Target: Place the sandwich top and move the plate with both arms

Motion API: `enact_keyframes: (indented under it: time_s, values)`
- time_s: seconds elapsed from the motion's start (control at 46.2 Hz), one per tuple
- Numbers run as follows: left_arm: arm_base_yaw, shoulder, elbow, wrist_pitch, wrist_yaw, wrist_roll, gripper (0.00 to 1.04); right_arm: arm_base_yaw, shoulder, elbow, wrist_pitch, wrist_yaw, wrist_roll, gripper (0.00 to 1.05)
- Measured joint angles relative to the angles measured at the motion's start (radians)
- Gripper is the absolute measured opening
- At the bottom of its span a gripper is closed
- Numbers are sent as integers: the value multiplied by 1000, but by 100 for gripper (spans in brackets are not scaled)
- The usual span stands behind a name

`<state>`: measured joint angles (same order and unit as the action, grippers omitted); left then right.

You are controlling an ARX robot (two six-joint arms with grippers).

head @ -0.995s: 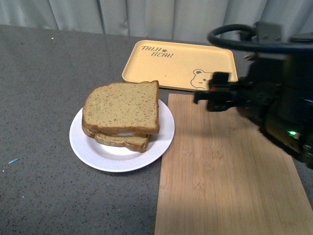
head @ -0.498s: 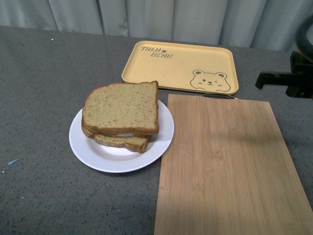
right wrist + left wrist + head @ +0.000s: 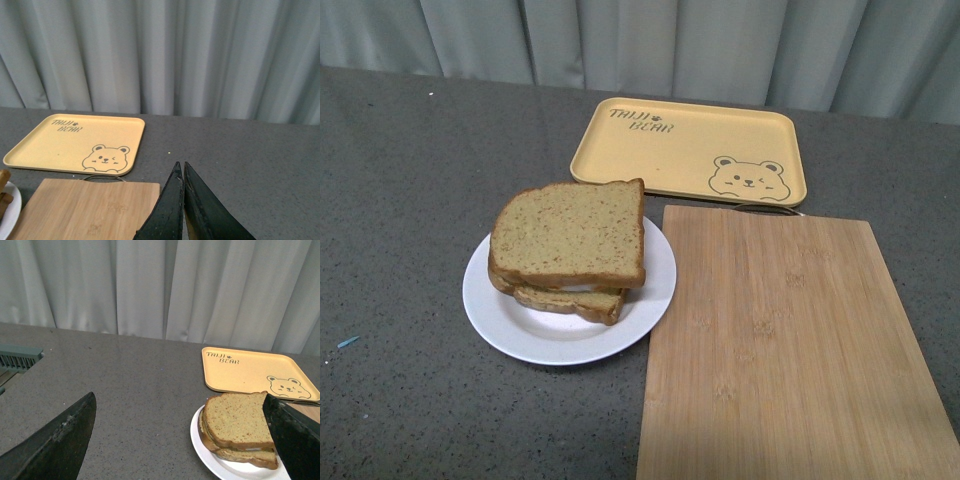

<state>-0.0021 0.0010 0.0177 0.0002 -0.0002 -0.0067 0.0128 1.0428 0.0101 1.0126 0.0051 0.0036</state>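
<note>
The sandwich top (image 3: 570,232), a speckled tan slice with a darker crust, lies flat on a stacked sandwich on the round white plate (image 3: 500,322). No arm shows in the front view. In the left wrist view my left gripper (image 3: 180,412) is open, its black fingers (image 3: 60,440) spread wide, well back from the sandwich top (image 3: 237,419) and the plate (image 3: 202,447). My right gripper (image 3: 181,167) is shut on nothing, hanging over bare tabletop beside the cutting board.
A yellow tray (image 3: 690,150) with a bear drawing lies behind the plate. A bamboo cutting board (image 3: 780,350) lies right of the plate, touching its rim. Grey curtains hang behind the table. A grey object (image 3: 17,357) sits at the table's left edge.
The right arm, over the board a second ago, has pulled away to the right and left the front view. The sandwich and plate have stayed put.
</note>
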Motion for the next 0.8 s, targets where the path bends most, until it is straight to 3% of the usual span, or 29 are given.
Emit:
enact_keyframes:
  time_s: [0.087, 0.195, 0.8]
  values:
    - [0, 0, 0, 0, 0, 0, 98, -9, -162, 6, -185, -1, 0, 1]
    - [0, 0, 0, 0, 1, 0, 98, -11, -289, 5, -288, -3, 0, 1]
    - [0, 0, 0, 0, 0, 0, 98, -11, -702, -6, -670, -6, 0, 1]
